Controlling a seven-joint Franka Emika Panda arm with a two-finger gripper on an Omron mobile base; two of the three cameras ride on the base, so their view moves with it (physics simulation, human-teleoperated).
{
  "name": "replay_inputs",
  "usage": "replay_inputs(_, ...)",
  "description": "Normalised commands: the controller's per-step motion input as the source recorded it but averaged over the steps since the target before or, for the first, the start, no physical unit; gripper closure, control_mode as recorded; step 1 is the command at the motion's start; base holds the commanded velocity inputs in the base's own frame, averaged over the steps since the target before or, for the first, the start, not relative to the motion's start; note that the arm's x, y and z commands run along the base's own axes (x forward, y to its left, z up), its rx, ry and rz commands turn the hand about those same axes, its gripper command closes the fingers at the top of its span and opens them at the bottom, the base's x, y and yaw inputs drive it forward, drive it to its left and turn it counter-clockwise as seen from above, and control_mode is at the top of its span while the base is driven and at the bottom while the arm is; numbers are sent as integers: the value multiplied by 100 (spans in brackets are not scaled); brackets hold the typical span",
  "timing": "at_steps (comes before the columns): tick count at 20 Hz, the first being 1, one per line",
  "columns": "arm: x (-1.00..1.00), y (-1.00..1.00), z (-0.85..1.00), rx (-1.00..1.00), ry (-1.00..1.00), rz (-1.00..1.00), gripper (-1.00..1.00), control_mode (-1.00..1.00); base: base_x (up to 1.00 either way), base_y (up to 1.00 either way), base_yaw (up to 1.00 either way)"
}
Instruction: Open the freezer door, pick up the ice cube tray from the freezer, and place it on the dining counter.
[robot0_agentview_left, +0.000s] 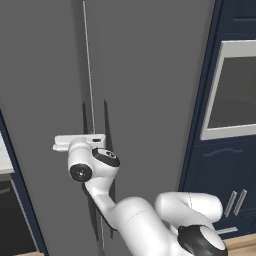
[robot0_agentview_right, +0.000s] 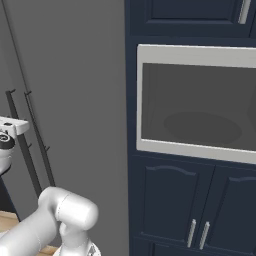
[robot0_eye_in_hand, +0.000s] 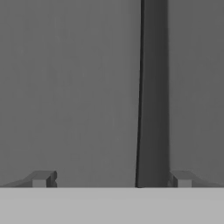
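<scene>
The freezer door (robot0_agentview_left: 45, 90) is the narrow dark grey panel on the left of the fridge, and it is shut. Its thin black bar handle (robot0_agentview_left: 84, 117) runs beside the seam. My gripper (robot0_eye_in_hand: 111, 179) is open and faces the door at close range. In the hand view the dark handle (robot0_eye_in_hand: 153, 87) stands between the two fingertips (robot0_eye_in_hand: 41, 179), nearer the right one, and I see no contact. The white hand (robot0_agentview_left: 80, 142) sits level with the upper part of the handle. The ice cube tray is hidden behind the shut door. The dining counter is out of view.
The wider grey door (robot0_agentview_left: 150, 100) with its own black handle (robot0_agentview_left: 106, 125) adjoins on the right. Further right stands a navy cabinet column with a built-in microwave (robot0_agentview_right: 195, 100) and cupboard doors (robot0_agentview_right: 200, 200) below. A white counter edge (robot0_agentview_left: 4, 160) shows at far left.
</scene>
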Motion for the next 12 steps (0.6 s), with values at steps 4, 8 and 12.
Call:
replay_inputs(4,0,0,0,0,0,0,100,-100,0,0,0)
replay_inputs(8,0,0,0,0,0,0,100,-100,0,0,0)
replay_inputs(12,0,0,0,0,0,0,100,-100,0,0,0)
